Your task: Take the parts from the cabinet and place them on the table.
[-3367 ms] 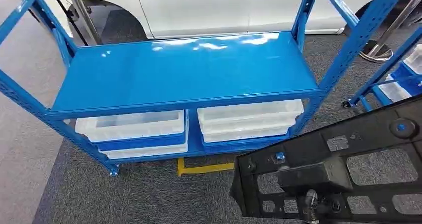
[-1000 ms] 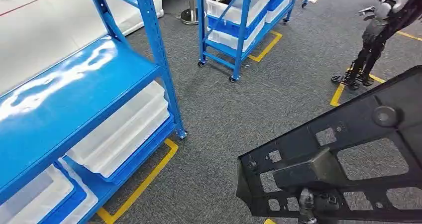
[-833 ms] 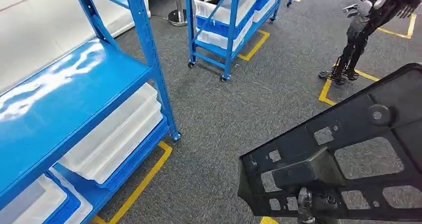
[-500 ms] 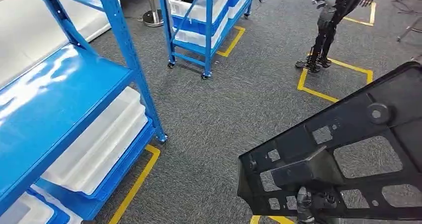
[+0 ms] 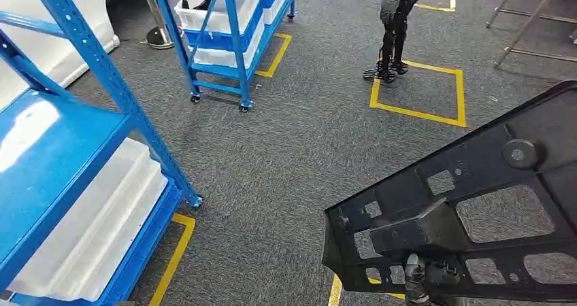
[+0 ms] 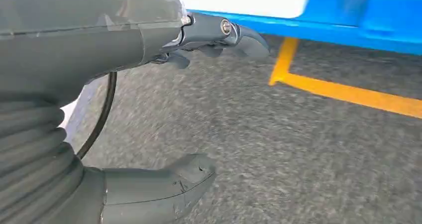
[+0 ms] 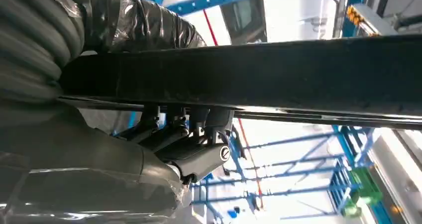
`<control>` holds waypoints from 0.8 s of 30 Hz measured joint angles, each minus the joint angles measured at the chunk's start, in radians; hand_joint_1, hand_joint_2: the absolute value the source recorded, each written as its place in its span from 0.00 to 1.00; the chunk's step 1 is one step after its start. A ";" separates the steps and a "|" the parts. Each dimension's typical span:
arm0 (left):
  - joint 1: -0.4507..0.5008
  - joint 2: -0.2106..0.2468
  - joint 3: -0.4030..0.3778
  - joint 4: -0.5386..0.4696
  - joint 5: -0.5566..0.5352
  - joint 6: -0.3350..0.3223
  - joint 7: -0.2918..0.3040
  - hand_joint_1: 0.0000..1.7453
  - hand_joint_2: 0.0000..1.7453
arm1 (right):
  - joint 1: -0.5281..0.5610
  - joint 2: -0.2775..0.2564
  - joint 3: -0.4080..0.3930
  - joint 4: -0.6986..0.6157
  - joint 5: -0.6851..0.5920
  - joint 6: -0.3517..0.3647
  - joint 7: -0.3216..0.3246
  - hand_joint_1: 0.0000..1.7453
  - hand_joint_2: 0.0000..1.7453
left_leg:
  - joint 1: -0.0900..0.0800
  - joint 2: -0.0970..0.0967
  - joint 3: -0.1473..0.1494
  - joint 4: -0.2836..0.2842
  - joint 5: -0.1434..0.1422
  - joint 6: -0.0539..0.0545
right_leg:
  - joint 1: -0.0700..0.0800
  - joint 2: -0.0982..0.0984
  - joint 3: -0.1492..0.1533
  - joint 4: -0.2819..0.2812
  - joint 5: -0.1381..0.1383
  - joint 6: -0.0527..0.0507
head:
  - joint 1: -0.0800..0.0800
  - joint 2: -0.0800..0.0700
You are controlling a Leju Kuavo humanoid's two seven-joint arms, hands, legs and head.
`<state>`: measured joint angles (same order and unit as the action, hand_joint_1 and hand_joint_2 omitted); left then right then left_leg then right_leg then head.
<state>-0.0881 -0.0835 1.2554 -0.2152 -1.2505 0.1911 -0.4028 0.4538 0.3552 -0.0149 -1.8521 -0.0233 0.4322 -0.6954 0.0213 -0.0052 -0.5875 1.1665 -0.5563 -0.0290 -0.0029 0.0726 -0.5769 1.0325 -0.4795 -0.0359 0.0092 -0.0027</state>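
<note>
Black and flat, the perforated plastic panel part [image 5: 469, 211] fills the lower right of the head view, carried edge-on by the right robot hand [image 7: 184, 144], whose fingers [image 7: 174, 119] curl up around the panel's edge in the right wrist view. The left robot hand [image 6: 199, 40] hangs over grey carpet with nothing in it, thumb and fingers apart.

Compared with a few seconds earlier, the whole scene has swung: the blue steel shelving cabinet [image 5: 61, 149], which then faced the camera squarely, now sits at the left edge of the frame, and a second blue wheeled rack of white bins [image 5: 224, 27], a yellow-taped floor square [image 5: 418, 88] and another dark humanoid robot [image 5: 394, 20] have come into the upper part. That is the camera turning, not the things moving; the panel keeps the same place in the frame.

Judging from this, the pick from the cabinet is done and the robot is turning away to carry the part. Only the legs of a table are in sight yet, at the top right.
</note>
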 joint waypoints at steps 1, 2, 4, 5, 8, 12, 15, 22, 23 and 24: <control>0.000 0.000 0.000 0.000 0.000 0.000 0.000 0.00 1.00 | 0.000 0.000 0.001 0.000 0.000 0.001 0.000 1.00 1.00 | 0.007 -0.030 0.042 -0.093 0.046 -0.005 | -0.003 0.013 -0.002 0.010 -0.005 0.008 | 0.000 0.000; 0.001 -0.001 0.000 0.000 0.000 -0.001 0.002 0.00 1.00 | 0.000 0.000 0.001 0.000 0.000 0.001 0.000 1.00 1.00 | 0.010 -0.087 0.053 -0.116 0.026 -0.008 | 0.000 0.024 -0.010 0.020 -0.009 0.015 | 0.000 0.000; 0.001 -0.001 0.000 0.000 -0.001 -0.002 0.006 0.00 1.00 | 0.000 0.000 0.006 0.000 0.002 0.001 0.000 1.00 1.00 | 0.006 -0.078 0.051 -0.128 0.027 0.010 | -0.002 0.046 -0.025 0.031 -0.006 0.026 | 0.001 0.000; 0.001 -0.001 0.000 0.000 0.000 -0.002 0.009 0.00 1.00 | 0.001 0.000 0.006 0.000 0.003 0.000 0.000 1.00 1.00 | 0.002 -0.069 0.055 -0.126 0.027 0.018 | -0.004 0.059 -0.028 0.025 -0.001 0.034 | 0.000 0.000; -0.002 -0.001 0.000 0.000 -0.001 -0.001 0.008 0.00 1.00 | 0.005 0.000 0.006 0.000 0.003 0.000 0.000 1.00 1.00 | 0.006 -0.029 0.058 -0.141 0.039 0.041 | 0.000 -0.005 -0.047 0.063 -0.026 0.044 | 0.003 0.000; 0.008 -0.001 0.001 0.000 -0.006 -0.001 0.005 0.00 1.00 | 0.002 -0.001 0.008 0.000 -0.011 0.002 0.000 1.00 1.00 | -0.006 0.033 0.057 -0.140 0.036 0.051 | -0.003 -0.067 -0.172 0.317 -0.139 0.053 | 0.003 0.000; 0.003 -0.002 0.001 0.000 -0.009 -0.002 0.004 0.00 1.00 | 0.002 -0.001 0.010 0.000 -0.010 0.004 0.000 1.00 1.00 | -0.011 0.069 0.063 -0.140 0.031 0.052 | 0.000 -0.074 -0.106 0.196 -0.051 0.041 | 0.003 0.000; 0.000 -0.013 0.001 0.000 -0.006 -0.009 0.014 0.00 1.00 | 0.004 0.000 0.017 0.000 0.000 -0.009 0.000 1.00 1.00 | -0.017 0.130 0.088 -0.150 0.015 0.027 | 0.025 -0.113 -0.004 -0.008 0.001 -0.004 | 0.002 0.000; -0.001 -0.014 0.001 0.000 -0.003 -0.011 0.018 0.00 1.00 | 0.006 0.000 0.017 0.001 0.004 -0.010 -0.001 1.00 1.00 | -0.011 0.075 0.085 -0.133 0.001 0.025 | 0.021 -0.106 0.005 -0.021 0.007 -0.005 | 0.003 0.000; 0.000 -0.014 0.001 0.000 -0.002 -0.013 0.019 0.00 1.00 | 0.002 0.000 0.019 0.001 0.009 -0.010 -0.001 1.00 1.00 | -0.010 0.037 0.062 -0.082 -0.032 0.025 | 0.018 -0.096 0.006 -0.023 0.010 -0.010 | 0.002 0.000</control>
<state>-0.0883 -0.0977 1.2566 -0.2148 -1.2524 0.1785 -0.3834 0.4561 0.3552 0.0046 -1.8509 -0.0145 0.4219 -0.6962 0.0115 0.0318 -0.5258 1.0849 -0.5885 -0.0042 0.0152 -0.0233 -0.5707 1.0091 -0.4698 -0.0456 0.0107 -0.0027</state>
